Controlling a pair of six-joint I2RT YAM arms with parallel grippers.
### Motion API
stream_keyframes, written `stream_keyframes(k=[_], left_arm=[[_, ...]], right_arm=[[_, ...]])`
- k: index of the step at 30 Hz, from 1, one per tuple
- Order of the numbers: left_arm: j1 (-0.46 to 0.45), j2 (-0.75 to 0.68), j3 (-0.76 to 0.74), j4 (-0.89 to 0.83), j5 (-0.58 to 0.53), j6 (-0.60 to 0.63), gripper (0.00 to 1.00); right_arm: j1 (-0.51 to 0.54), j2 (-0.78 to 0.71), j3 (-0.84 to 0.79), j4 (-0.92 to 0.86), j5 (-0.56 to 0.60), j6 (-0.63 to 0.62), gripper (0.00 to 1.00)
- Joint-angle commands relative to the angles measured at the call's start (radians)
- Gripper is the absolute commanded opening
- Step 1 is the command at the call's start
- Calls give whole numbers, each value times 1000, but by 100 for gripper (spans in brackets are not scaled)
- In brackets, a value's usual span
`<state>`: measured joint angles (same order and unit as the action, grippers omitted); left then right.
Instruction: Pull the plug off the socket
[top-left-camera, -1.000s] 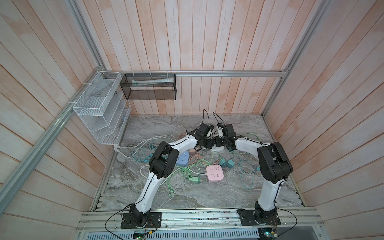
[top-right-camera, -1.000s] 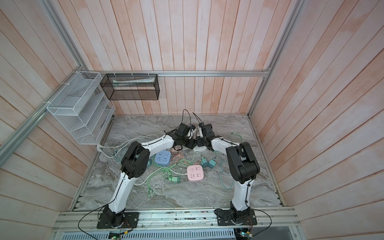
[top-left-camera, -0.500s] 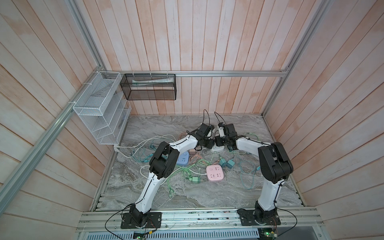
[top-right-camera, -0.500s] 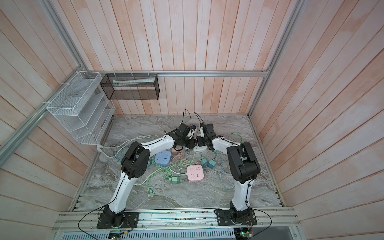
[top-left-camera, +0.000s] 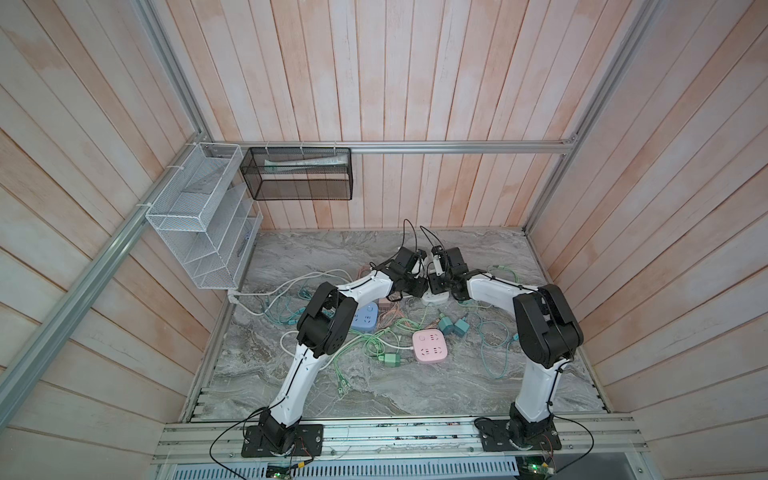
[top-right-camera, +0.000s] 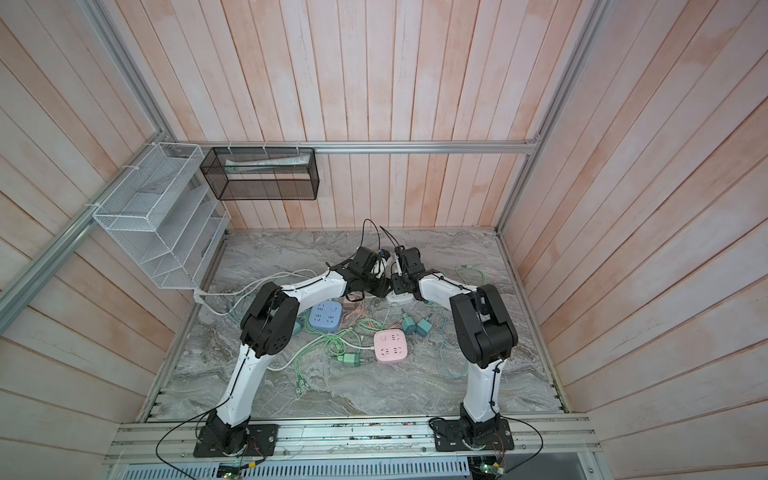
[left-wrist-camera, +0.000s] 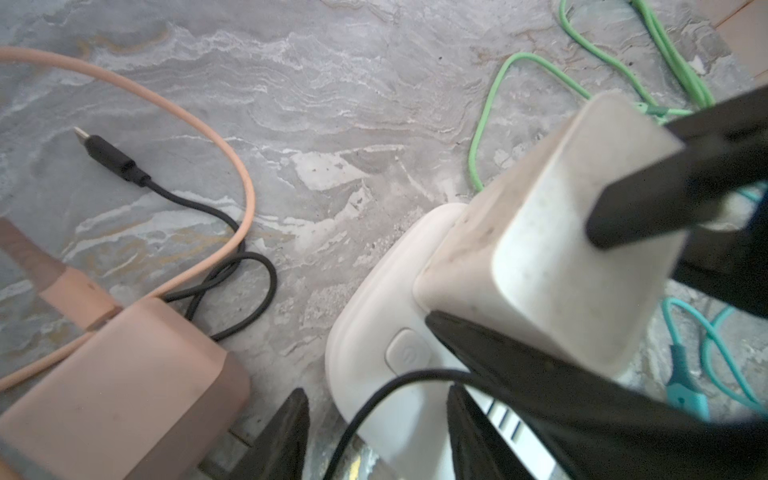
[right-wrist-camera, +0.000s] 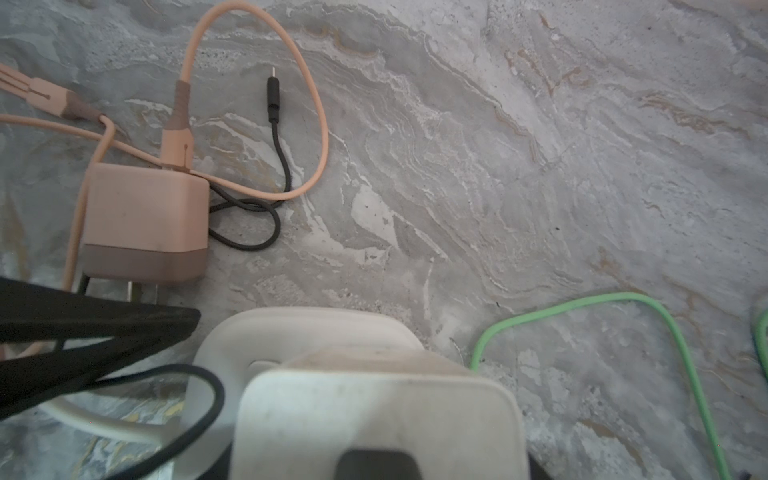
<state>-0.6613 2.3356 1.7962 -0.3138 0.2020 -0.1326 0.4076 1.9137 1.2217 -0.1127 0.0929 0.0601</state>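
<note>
Left wrist view: the right gripper (left-wrist-camera: 515, 274) clamps its black jaws on the white block-shaped plug (left-wrist-camera: 469, 232), seated in the white rounded plastic socket (left-wrist-camera: 365, 328). The left gripper (left-wrist-camera: 374, 436) straddles the socket's end; whether it grips is unclear.

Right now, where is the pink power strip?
In both top views the pink power strip lies on the table near its middle, just right of a green plug.
</note>
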Motion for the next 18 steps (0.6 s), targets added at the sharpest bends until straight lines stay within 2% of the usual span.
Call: stream_keyframes(k=[1,6,8,18], left_arm=[[7,68,-44,-136,-56,11,54],[4,67,-52,-139,-73,16,54],[5,66,-54,-139,-76,19,54],[-3,79,-42,-144,-81,22,54]], right_arm=[[-12,-23,19,0,-76,27,16],[-43,-46,26,25,-182,87,16],[-49,-51,29,30,-191,96,16],[15,-5,93,-76,36,-7,15]])
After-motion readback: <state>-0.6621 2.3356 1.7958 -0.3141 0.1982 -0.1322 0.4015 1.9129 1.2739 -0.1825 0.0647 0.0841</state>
